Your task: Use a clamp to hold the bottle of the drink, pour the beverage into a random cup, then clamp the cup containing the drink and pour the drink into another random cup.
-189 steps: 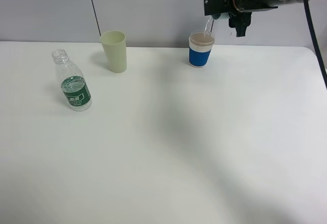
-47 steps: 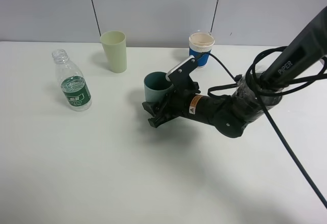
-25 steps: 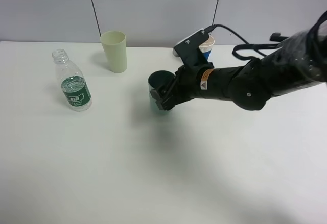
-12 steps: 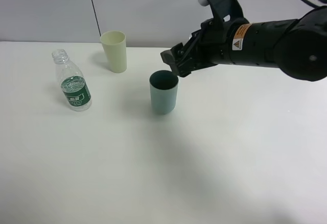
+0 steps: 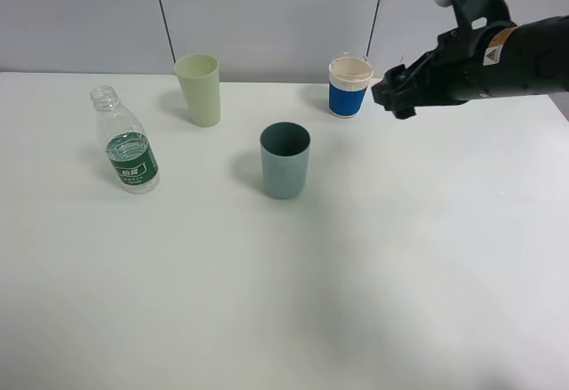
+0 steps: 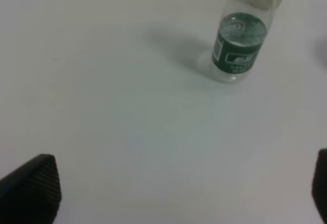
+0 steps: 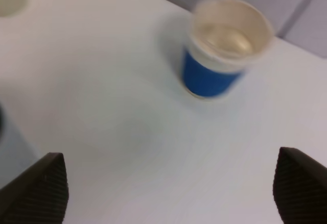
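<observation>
Exterior high: my right gripper hangs empty just right of the blue-sleeved paper cup, jaws parted. The teal cup stands mid-table, the pale green cup far left. The bottle is uncapped, its green label unreadable.

Left wrist: my left gripper is wide open and empty, well short of the bottle, at rest.

Right wrist: fingertips apart; the paper cup is blurred and seems to hold some liquid.

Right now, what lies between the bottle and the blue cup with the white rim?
In the exterior high view, two cups lie between the bottle and the blue cup: the pale green cup further back and the teal cup nearer the front.
</observation>
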Controlling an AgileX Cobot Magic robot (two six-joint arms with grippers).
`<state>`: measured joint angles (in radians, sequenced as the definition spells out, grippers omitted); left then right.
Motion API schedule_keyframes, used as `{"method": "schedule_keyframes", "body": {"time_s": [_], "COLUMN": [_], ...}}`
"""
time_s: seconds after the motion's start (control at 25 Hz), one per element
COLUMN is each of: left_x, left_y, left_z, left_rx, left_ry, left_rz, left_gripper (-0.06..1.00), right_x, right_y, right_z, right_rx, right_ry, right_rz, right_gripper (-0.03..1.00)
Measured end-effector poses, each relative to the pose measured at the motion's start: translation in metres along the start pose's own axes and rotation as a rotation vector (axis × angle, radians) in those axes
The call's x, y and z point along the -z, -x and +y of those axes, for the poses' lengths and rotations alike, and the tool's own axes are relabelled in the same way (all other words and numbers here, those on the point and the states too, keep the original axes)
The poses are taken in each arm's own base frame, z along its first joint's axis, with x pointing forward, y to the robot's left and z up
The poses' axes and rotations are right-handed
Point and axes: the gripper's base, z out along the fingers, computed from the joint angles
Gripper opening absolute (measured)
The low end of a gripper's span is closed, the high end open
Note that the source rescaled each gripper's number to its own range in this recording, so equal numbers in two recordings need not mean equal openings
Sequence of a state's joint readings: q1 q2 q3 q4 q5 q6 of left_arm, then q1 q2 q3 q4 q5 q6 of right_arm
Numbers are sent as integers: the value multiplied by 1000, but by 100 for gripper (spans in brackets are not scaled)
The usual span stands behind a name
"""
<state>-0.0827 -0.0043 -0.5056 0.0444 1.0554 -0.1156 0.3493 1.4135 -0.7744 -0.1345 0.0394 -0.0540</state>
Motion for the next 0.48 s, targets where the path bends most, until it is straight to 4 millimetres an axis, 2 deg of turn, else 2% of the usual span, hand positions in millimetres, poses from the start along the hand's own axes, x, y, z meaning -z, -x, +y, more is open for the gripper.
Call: {"method": "schedule_keyframes", "body": {"time_s": [0.16,0.48], "left_x": [0,0], "left_y": [0,0], "left_z": [0,0], "left_rx": [0,0], "left_ry": [0,0], "left_rz": [0,0], "left_gripper": [100,100], "right_x": [21,86], "right_y": [5,17], "right_z": [-19,-45], "right_rx": [-42,-111], "right_ry": [-60,-181], "right_rz": [-24,-120], "right_gripper": [39,39]}}
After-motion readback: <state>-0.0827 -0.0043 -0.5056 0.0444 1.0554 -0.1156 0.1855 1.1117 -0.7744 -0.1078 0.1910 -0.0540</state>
